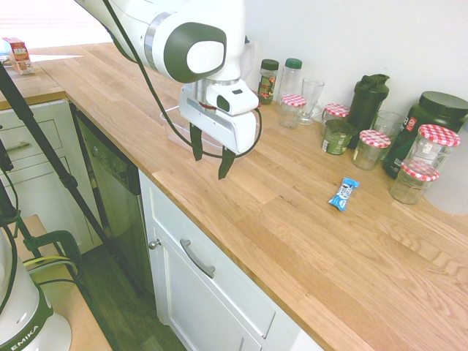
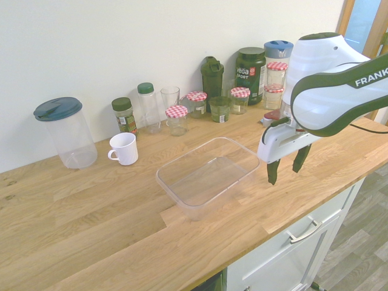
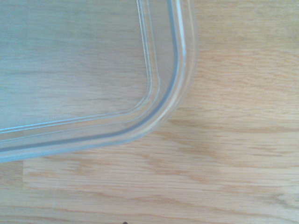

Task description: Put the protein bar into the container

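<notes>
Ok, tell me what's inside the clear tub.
The tub holds nothing: only the wooden counter shows through its clear bottom. The bar lies on the counter outside it, and the open gripper hangs beside its rim. In the first exterior view the arm mostly covers the tub.

Blue-wrapped protein bar; clear container; red-checked jar lids.

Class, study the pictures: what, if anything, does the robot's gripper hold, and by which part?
Nothing is held. The gripper hangs open and empty above the counter; the protein bar lies apart on the wood, and the container is empty.
</notes>
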Robot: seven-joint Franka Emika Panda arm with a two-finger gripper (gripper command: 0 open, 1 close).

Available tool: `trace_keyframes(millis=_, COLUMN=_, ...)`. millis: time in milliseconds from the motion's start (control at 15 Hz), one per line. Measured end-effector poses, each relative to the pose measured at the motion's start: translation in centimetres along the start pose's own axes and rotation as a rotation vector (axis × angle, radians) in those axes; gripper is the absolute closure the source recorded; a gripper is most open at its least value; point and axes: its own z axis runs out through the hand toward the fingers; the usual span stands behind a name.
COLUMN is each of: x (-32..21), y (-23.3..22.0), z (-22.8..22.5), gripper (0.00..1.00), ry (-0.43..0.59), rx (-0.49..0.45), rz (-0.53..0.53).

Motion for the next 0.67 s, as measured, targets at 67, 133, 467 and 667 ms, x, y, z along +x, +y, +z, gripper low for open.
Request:
trace_keyframes(millis=67, x=0.0, y=0.0, z=0.0, gripper=0.00, ry=-0.001, rx=-0.001, rz=-0.001)
trace_keyframes(millis=133, x=0.3, y=0.3, z=0.0, gripper=0.00, ry=0.000, rx=-0.002, rz=-0.004)
trace_keyframes(millis=467, x=7.4, y=7.1, z=-0.8, gripper=0.00, ry=-0.007, rx=0.010, rz=0.023)
trace_keyframes(millis=667, x=13.4, y=11.8, z=-3.4, gripper=0.00, ry=0.010, rx=0.028, rz=0.033)
